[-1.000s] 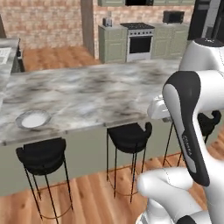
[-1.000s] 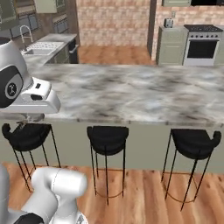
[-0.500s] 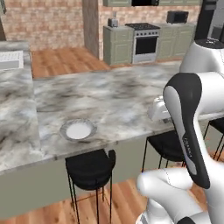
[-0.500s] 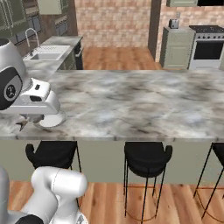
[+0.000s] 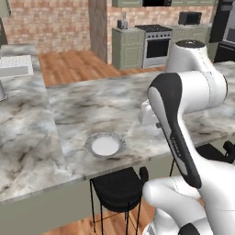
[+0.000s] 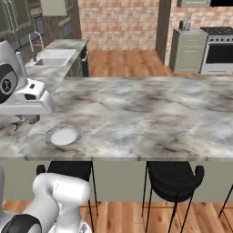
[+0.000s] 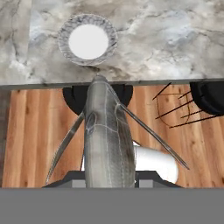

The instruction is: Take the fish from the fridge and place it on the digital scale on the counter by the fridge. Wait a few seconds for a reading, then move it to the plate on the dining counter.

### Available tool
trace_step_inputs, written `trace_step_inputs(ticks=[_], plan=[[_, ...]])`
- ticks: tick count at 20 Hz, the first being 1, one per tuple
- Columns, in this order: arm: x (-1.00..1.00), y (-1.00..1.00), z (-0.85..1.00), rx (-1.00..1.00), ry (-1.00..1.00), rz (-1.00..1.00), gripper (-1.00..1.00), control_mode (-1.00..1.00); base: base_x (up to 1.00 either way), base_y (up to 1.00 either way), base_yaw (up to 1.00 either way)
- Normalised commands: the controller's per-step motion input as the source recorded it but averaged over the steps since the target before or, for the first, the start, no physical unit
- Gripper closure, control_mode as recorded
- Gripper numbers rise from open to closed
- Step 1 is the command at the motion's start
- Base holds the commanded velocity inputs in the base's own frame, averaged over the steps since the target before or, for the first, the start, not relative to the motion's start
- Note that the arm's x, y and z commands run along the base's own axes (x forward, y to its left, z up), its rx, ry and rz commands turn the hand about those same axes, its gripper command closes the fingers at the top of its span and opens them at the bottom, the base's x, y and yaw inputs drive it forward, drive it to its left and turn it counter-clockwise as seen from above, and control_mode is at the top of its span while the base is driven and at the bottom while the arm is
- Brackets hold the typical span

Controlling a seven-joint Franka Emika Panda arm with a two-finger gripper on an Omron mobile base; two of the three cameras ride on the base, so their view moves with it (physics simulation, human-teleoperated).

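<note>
Claw closed on fish, short of plate on dining counter.

Two cameras are looking from behind the robot, left and right, down at the same plate and counter. The hand camera is looking straight down.

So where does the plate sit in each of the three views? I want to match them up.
Left base view: plate at lower centre-left, near the dining counter's front edge, above a black stool.
Right base view: plate at left, near the counter's front edge, just right of the arm.
Hand view: plate at upper left, beyond the held fish.
Shared landmark: the black stool below the counter edge by the plate.
</note>
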Motion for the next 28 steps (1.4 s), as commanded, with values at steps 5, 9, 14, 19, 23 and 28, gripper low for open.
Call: trace_step_inputs(ticks=[5,9,14,19,23,28], plan=[[0.57,0.36,-0.55,-0.03,0.01,0.00,1.00,-1.00,0.00,0.00,0.00],[0.73,0.21,-0.72,0.00,0.04,0.00,1.00,-1.00,0.00,0.00,0.00],[0.77,0.29,-0.79,0.00,0.04,0.00,1.00,-1.00,0.00,0.00,0.00],[0.77,0.41,-0.77,0.00,0.05,0.00,1.00,-1.00,0.00,0.00,0.00],[0.47,0.38,-0.72,0.00,0.03,0.00,1.00,-1.00,0.00,0.00,0.00],[0.67,0.30,-0.47,0.00,0.00,0.00,1.00,-1.00,0.00,0.00,0.00]])
